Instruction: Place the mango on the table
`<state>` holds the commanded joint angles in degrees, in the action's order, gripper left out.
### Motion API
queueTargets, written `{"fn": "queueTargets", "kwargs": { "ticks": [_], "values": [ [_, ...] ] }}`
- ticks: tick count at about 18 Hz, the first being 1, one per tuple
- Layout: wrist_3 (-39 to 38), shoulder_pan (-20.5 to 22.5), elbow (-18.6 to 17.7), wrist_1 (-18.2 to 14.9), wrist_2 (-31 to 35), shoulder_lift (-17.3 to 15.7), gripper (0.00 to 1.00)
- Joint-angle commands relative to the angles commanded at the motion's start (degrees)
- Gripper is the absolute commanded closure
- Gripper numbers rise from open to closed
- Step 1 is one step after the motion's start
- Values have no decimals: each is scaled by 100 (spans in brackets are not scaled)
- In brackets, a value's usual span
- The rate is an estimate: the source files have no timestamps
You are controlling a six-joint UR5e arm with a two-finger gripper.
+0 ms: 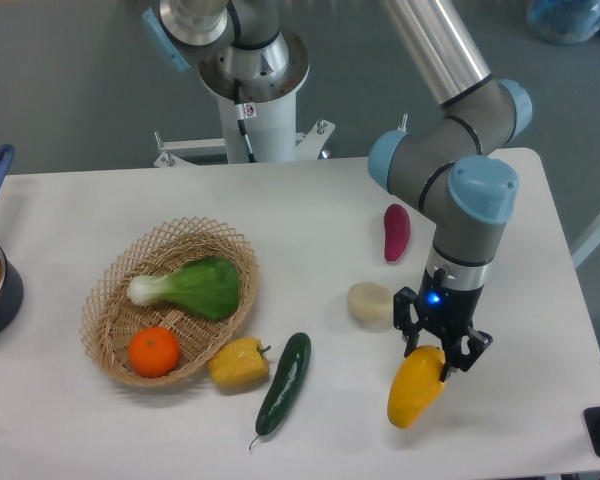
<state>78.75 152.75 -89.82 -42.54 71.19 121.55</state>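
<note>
Gripper (pixel 438 360) points down and pinches the upper end of the mango (pixel 414 388), whose lower end hangs close over the table (pixel 520 330), right of the cucumber (pixel 283 381).

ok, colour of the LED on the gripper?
Blue, a small glowing dot on the gripper body, seen in the fixed camera view.

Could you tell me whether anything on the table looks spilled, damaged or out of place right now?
Nothing stands out. The mango hangs tilted in the gripper above the table, which suits a placement. The cucumber, yellow pepper and basket lie tidy and intact, with no spill visible.
</note>
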Motion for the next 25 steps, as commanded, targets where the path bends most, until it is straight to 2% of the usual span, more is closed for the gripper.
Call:
{"fn": "queueTargets", "kwargs": {
  "ticks": [7, 17, 18, 19, 20, 25],
  "values": [
    [131, 0, -96, 9, 0, 35, 50],
    [826, 44, -158, 0, 0, 97, 39],
    [887, 53, -141, 9, 0, 97, 31],
    [992, 61, -89, 0, 0, 106, 16],
    [1054, 61, -79, 0, 0, 106, 10],
    [1177, 88, -62, 0, 17, 97, 5]
  ]
}}
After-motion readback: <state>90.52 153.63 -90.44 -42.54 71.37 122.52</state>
